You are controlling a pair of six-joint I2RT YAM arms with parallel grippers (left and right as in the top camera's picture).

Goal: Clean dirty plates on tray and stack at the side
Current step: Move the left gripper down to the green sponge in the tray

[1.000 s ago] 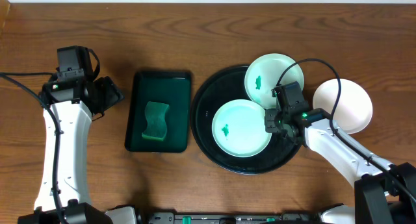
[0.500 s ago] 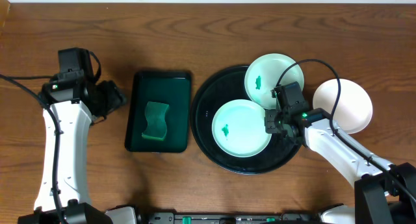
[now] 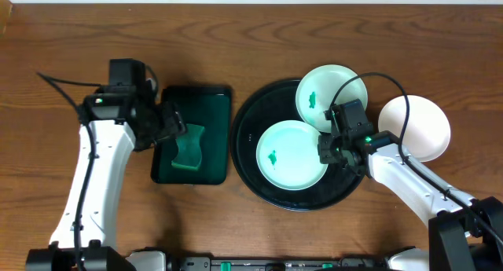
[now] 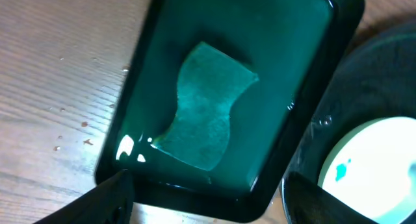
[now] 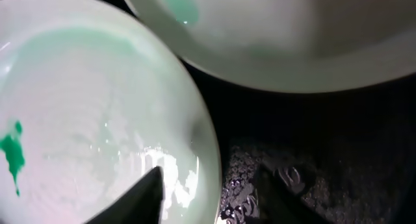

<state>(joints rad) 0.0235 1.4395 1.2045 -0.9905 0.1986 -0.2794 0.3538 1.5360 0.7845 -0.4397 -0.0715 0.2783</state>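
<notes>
The black tray [image 3: 245,149] holds two white plates, each with a green smear: a front one [image 3: 292,154] and a rear one [image 3: 328,97]. A third plate [image 3: 414,128] lies on the table to the tray's right. My right gripper [image 3: 330,149] is low at the front plate's right rim. In the right wrist view its open gripper [image 5: 211,195] straddles that rim [image 5: 209,152], one finger over the plate [image 5: 84,107], the other over the tray [image 5: 325,133]. My left gripper [image 3: 170,122] hangs open above the green tray, holding nothing [image 4: 214,208].
A rectangular dark green tray [image 3: 216,106] left of the black tray holds a green sponge [image 3: 189,145], also seen from the left wrist [image 4: 208,107]. The rear plate [image 5: 292,29] overlaps the tray's back rim close to my right gripper. Bare wooden table lies to the left.
My left arm has swung right from the table's left side to over the green tray's left edge. The right arm has stayed at the front plate's rim.
</notes>
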